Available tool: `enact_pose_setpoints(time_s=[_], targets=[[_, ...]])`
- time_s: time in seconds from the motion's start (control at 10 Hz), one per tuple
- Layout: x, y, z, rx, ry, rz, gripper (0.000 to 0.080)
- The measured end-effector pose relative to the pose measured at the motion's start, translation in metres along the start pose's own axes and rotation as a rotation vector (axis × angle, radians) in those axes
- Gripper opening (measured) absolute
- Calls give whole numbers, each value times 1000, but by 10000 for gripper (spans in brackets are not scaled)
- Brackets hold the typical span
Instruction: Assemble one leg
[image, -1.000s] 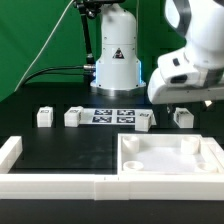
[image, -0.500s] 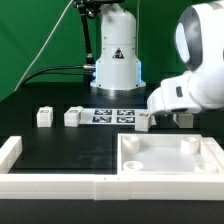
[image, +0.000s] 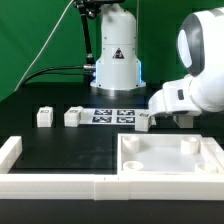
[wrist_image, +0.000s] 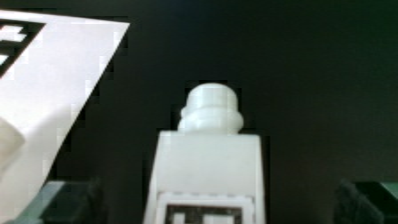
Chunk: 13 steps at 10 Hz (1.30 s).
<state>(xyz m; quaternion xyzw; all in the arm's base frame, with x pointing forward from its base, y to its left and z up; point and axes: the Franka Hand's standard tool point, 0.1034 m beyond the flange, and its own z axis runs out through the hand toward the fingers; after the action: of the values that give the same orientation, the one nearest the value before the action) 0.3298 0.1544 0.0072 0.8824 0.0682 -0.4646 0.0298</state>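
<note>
Though its fingertips (wrist_image: 63, 205) are cropped at the frame edge, the pincer (wrist_image: 210, 203) stands apart, flanking the leg (wrist_image: 208, 150).

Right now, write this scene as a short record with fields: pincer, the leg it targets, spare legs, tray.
pincer: open, one finger each side of the leg, gaps showing
leg: lying on the black table, tag face up
spare legs: three, in a row with the marker board
tray: exterior view's right, no leg fitted
</note>
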Motion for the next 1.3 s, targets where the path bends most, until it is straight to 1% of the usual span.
enact_pose_setpoints(time_s=[0.1,0.2,0.3,0.4,0.5,1.0,1.1,1.2,1.3], targets=[[0,-1,0,-1,0,0,618],[0,0,0,-1,0,-1,618],[0,0,0,-1,0,-1,434],[0,0,0,-1,0,-1,434],[0,0,0,-1,0,-2,286],[-1,-1,-1,-2,-3,0,288],[-11,-2,-11,-9,-6,3,288],[-25,-2,-28,-17,5,-1,288],[-36,1,-45,-16,21,1,290]])
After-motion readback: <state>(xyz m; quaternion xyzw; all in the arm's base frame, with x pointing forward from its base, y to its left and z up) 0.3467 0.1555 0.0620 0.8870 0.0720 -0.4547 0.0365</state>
